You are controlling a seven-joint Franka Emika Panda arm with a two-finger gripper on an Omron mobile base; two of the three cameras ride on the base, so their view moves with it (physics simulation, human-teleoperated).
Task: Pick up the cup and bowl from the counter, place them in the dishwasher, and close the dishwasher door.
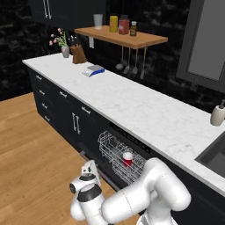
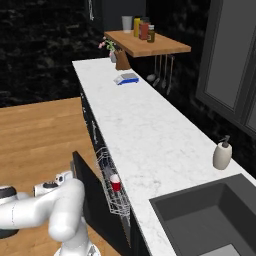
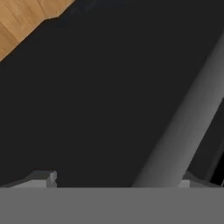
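Left base view: cup sits in dishwasher rack; hand spread wide, holding nothing.

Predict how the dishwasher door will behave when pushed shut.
The door is a flat, rigid-looking panel, so it probably swings as one piece. It looks hinged low, so it should pivot, not slide. The open gripper sits against its smooth face, so contact may slip.

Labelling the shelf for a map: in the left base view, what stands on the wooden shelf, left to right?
Grey glass → yellow jar → red jar → small dark jar.
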